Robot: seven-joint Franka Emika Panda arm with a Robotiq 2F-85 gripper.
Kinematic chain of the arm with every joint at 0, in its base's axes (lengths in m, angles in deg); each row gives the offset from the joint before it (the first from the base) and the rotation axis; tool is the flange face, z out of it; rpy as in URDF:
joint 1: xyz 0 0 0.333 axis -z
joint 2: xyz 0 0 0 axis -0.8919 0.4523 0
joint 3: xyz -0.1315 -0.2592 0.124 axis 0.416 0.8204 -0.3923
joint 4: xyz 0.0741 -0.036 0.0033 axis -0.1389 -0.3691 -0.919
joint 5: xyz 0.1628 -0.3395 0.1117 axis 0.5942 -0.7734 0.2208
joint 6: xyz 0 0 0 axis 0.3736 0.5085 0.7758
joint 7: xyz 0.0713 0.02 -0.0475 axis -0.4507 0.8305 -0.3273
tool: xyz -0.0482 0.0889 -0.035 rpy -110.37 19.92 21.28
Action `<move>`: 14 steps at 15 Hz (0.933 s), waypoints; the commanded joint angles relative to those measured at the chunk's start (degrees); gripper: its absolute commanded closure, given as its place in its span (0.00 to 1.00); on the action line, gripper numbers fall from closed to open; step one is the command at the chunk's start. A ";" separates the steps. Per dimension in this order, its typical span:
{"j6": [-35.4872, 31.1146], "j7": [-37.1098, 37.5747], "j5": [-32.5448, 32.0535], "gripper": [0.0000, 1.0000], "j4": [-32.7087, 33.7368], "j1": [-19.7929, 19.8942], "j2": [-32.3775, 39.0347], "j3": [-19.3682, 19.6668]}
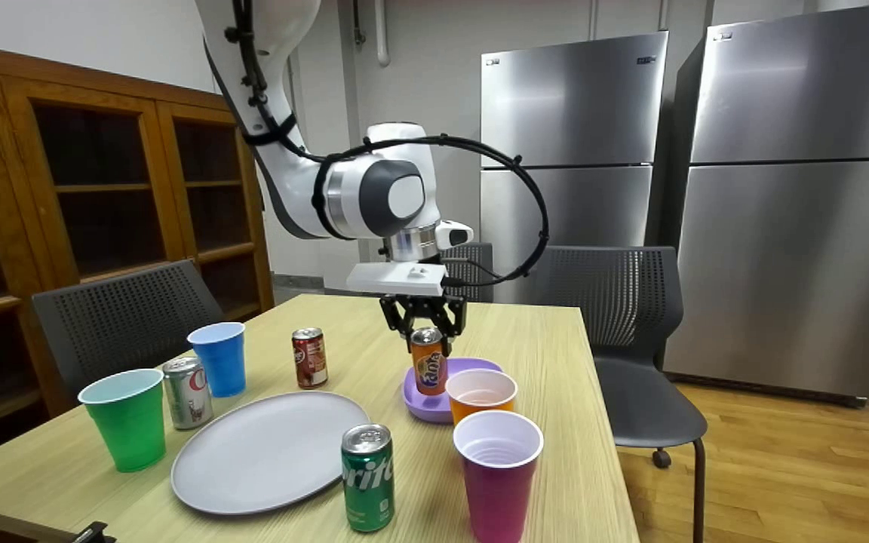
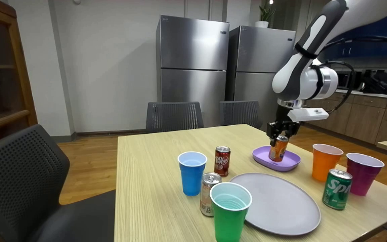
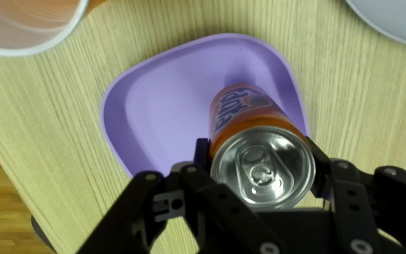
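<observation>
An orange Fanta can (image 1: 430,371) stands between the black fingers of my gripper (image 1: 428,347), which is shut on its upper part. The wrist view shows the can's silver lid close up, with a finger pad (image 3: 202,151) pressed to its left side and another on its right. Below the can is a purple square plate (image 3: 164,95) with rounded corners. In both exterior views the can's base appears within the rim of this plate (image 2: 291,162), left of its middle in one and about at its middle in the other. The can leans slightly in an exterior view (image 2: 278,152). Whether its base touches the plate I cannot tell.
An orange cup (image 1: 482,407) stands close beside the purple plate, near a maroon cup (image 1: 498,483) and a Sprite can (image 1: 368,486). A large grey plate (image 1: 268,452), Dr Pepper can (image 1: 309,358), silver can (image 1: 188,392), blue cup (image 1: 222,366) and green cup (image 1: 129,430) share the table.
</observation>
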 commanded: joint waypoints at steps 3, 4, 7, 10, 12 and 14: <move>2.63 0.62 0.91 0.62 8.71 2.59 5.87 -1.44; 2.84 0.74 0.92 0.62 9.78 2.77 6.69 -1.47; 4.18 1.14 1.65 0.62 13.68 3.60 8.97 -1.77; 5.69 1.59 2.35 0.62 17.19 4.01 11.06 -1.79; 6.82 1.86 2.60 0.62 19.20 4.11 12.34 -1.75; 7.82 2.28 2.59 0.62 21.18 4.19 13.62 -1.68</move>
